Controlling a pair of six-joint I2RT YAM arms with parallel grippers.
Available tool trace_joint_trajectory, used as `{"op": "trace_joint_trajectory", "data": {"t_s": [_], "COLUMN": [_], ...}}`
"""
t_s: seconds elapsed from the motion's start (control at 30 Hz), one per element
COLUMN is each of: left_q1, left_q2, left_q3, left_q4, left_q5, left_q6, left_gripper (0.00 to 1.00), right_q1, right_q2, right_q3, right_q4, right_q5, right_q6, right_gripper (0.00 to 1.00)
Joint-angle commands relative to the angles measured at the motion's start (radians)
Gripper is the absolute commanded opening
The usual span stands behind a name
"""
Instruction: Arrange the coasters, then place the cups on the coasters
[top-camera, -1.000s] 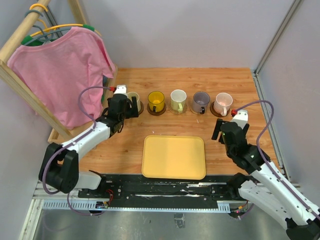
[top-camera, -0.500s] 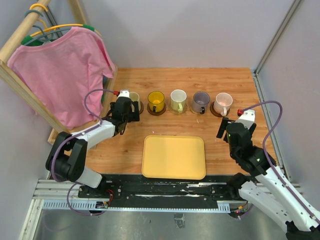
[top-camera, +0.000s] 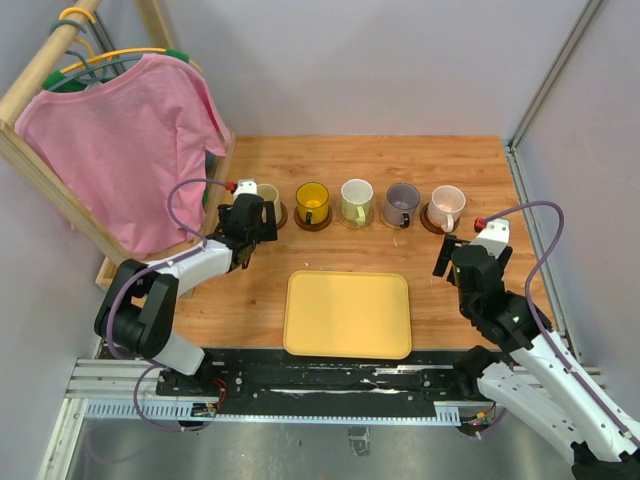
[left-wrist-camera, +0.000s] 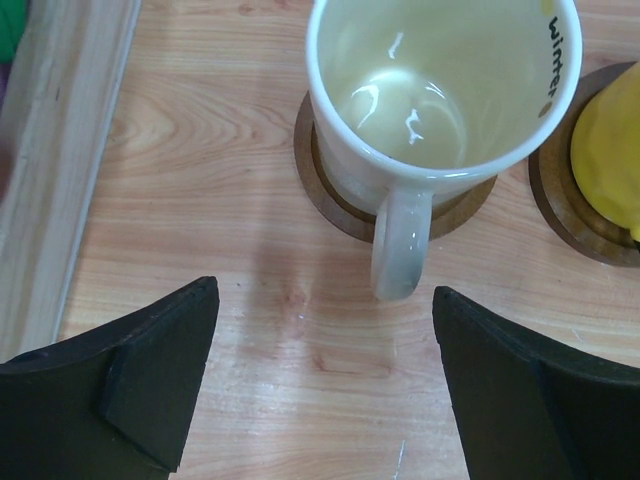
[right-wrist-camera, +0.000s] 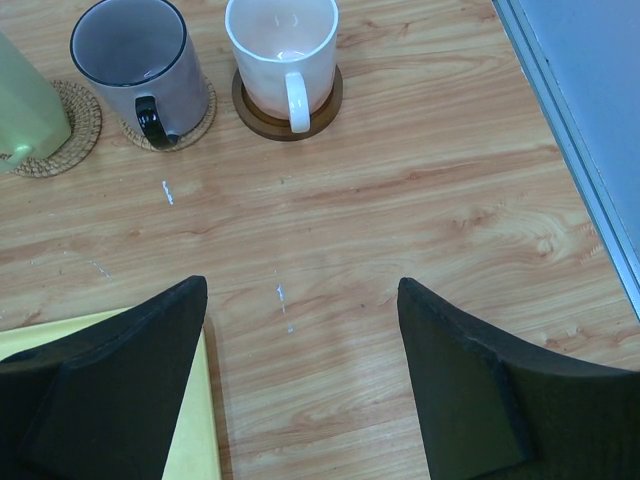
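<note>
Neatly rowed cups top coasters.

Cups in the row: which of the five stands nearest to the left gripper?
The beige cup at the left end of the row, on a dark brown coaster. Its handle points toward the open left gripper; the other four stand farther right.

Wooden table with five coasters and yellow tray

Yellow cup cut off at right edge, beige cup rim cropped above
</note>
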Motion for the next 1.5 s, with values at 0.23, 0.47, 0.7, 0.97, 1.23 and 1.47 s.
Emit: {"op": "trace_joint_trajectory", "data": {"t_s": [0.23,0.47,0.7,0.97,1.23,1.47], "left_q1": [0.008,0.008,0.008,0.008,0.008,0.008], "left_q2": [-0.009,-0.021,-0.029,-0.076,-0.250,-0.401], "left_q3": [-0.001,-0.006,-0.011,-0.013,-0.002,-0.003], "left_q4": [0.000,-0.018,-0.030,-0.038,-0.077,-0.129], "left_q5": [-0.085,-0.098,-0.104,-0.064,0.007,-0.020], "left_q6": [-0.024,-0.030,-0.033,-0.034,-0.049,-0.060], "left_gripper": [0.92,0.92,0.92,0.92,0.98,1.00], "right_q1": [-0.017,-0.016,-0.016,-0.016,-0.038,-0.186], "right_q2": [0.000,-0.002,-0.002,-0.007,0.011,0.032], "right_q3": [-0.002,-0.008,-0.011,-0.012,0.010,0.021], "right_q4": [-0.015,-0.015,-0.019,-0.022,-0.018,0.040], "right_q5": [0.018,0.010,0.004,0.011,0.071,-0.025], "right_q6": [0.006,0.013,0.018,0.015,-0.027,-0.063], "right_gripper": [0.78,0.78,0.78,0.79,0.91,0.99]}}
